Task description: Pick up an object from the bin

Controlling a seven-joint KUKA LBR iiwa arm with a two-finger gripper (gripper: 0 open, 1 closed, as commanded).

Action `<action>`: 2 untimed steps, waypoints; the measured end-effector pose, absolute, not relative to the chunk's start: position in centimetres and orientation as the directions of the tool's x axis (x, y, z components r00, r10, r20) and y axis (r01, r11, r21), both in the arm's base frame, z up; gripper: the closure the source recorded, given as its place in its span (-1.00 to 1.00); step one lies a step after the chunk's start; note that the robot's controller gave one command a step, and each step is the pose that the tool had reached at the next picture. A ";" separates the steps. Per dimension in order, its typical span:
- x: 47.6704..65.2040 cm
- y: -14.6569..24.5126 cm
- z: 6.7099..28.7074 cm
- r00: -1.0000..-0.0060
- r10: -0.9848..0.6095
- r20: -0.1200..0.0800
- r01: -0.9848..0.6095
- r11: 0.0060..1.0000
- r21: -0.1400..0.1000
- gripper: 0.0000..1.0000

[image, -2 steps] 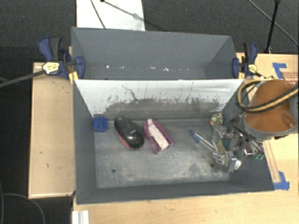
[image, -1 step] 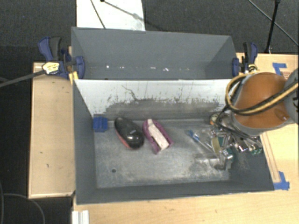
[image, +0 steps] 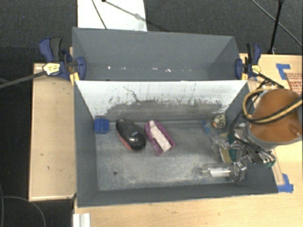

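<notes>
At right front of bin (image: 156,171), gripper (image: 235,163) low, open or closed unclear, beside small clear tube (image: 217,172), long axis left-right.

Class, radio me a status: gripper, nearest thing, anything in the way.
Gripper low at right end of bin. Nearest: small clear tube on the floor beside it. Black mouse, purple box far left, not in the way.

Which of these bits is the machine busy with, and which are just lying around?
In play: pincer; pale clear piece beside it, front right of the bin.
Lying about: black mouse; purple box; blue block.
</notes>
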State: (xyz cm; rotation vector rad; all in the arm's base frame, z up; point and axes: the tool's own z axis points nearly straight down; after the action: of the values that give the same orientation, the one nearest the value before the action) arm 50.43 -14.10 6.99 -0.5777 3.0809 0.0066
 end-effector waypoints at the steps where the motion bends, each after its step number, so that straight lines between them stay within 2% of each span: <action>1: 48.2 -13.3 7.2 -0.691 -0.723 -0.010 -0.723 0.691 -0.004 -1.00; 2: 48.1 -14.1 7.1 -0.695 -0.719 -0.013 -0.719 0.695 0.004 -1.00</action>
State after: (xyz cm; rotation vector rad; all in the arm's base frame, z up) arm 48.12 -14.06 7.09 -1.2231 2.8824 0.0138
